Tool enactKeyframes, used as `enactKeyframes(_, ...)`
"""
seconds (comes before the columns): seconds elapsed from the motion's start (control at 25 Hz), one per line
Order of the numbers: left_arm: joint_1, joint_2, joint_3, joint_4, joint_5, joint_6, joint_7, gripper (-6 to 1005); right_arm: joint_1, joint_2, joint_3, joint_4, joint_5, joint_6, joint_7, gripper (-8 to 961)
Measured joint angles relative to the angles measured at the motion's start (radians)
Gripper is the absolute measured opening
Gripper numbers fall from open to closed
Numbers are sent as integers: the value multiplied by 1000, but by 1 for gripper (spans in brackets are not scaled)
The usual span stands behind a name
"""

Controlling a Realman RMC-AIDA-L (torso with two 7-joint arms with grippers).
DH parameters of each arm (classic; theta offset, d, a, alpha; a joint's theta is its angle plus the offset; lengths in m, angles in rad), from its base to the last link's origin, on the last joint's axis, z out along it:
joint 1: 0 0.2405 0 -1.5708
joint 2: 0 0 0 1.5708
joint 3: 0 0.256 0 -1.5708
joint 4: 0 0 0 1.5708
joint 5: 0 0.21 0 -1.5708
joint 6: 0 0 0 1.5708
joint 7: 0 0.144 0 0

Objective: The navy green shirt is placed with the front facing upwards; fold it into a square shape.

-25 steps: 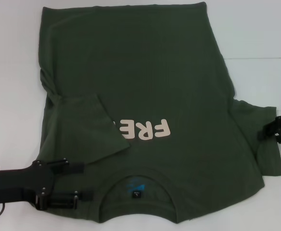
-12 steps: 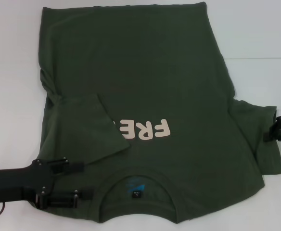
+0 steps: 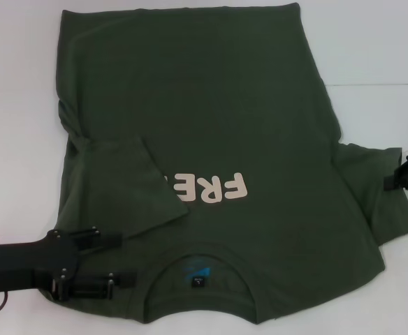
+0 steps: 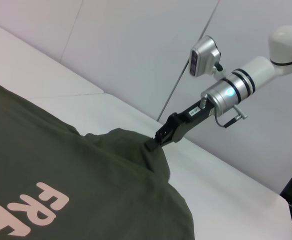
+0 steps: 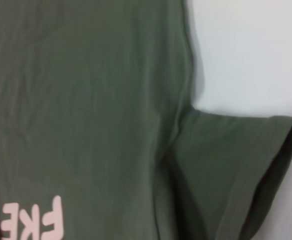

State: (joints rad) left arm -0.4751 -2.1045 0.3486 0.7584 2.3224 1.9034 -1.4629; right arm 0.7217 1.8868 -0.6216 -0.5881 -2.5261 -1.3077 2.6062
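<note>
The navy green shirt (image 3: 211,160) is spread flat on the white table (image 3: 372,49), collar nearest the robot, with the pink lettering (image 3: 211,188) just beyond the collar. The left gripper (image 3: 113,259) is seen low at the near left shoulder of the shirt, its two fingers held apart and pointing toward the collar, with the left sleeve (image 3: 130,185), folded in over the chest, lying just past them. Farther off, at the shirt's right sleeve (image 3: 389,202), the right gripper (image 4: 153,143) is closed on the sleeve's hem, and the cloth is seen raised into a small peak beneath it.
</note>
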Motion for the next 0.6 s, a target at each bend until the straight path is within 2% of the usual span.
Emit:
enactKeyframes(0.24,-10,3,0,-6,-1,1,-19,918,-28,-13,13,-58,67,-36,-14,36)
enactKeyframes(0.44,-24,4,0,-9,-3,2,-26,918,-44,-33,30,-68,122,-48,-34,35)
enactKeyframes(0.6,-36,4,0,-10,-3,0,-32,918,-41,-35,31,-70,138,-57,-41,35)
